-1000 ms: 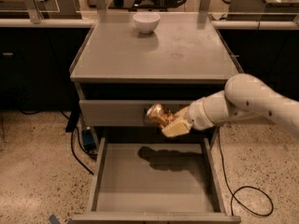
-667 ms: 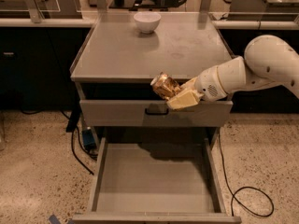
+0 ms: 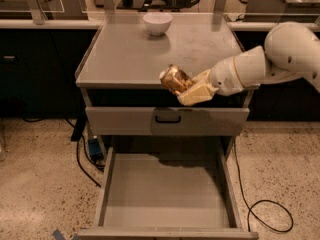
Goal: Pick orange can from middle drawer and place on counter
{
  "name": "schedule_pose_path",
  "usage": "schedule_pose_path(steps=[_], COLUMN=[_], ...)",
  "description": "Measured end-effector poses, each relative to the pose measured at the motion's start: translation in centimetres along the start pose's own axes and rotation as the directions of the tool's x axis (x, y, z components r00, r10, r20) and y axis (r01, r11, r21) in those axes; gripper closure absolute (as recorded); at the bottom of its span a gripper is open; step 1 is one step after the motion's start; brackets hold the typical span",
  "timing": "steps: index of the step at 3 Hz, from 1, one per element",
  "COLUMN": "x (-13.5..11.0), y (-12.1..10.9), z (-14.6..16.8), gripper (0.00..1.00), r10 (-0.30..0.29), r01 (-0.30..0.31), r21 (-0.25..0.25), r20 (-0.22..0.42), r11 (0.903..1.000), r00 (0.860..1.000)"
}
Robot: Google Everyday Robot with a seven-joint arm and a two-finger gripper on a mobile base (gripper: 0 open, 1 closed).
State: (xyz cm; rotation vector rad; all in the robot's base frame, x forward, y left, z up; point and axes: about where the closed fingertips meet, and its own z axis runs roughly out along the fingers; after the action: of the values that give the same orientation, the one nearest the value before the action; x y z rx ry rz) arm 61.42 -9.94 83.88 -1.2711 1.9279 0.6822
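Speckled terrazzo floor (image 3: 40,184), black cable (image 3: 76,151); tool (image 3: 181,85) above grey drawer front (image 3: 125,121).

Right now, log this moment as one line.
end effector: shut on orange can, at counter front edge | orange can: tilted, not yet set down | middle drawer: open | white bowl: counter rear

Gripper (image 3: 184,87) at counter (image 3: 127,56) edge; bowl (image 3: 157,23) seemingly well back.
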Motion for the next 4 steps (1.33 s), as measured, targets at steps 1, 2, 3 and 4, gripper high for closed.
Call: schedule_pose_path(steps=[1,2,3,4], x=[-4.4,-7.6,-9.6,-9.6], y=[-2.4,-6.1,-10.5,-10.5], z=[-0.1,0.7,0.7,0.7], gripper=[1.00,1.00,1.00,1.00], r10=[-0.065,-0.078,-0.068,-0.068], r01=[0.069,0.088,0.070,0.070], r21=[-0.050,-0.056,0.006,0.006], r20=[0.065,0.161,0.284,0.284], r11=[0.9964,0.9945,0.9976,0.9976], r00=[0.996,0.984,0.956,0.956])
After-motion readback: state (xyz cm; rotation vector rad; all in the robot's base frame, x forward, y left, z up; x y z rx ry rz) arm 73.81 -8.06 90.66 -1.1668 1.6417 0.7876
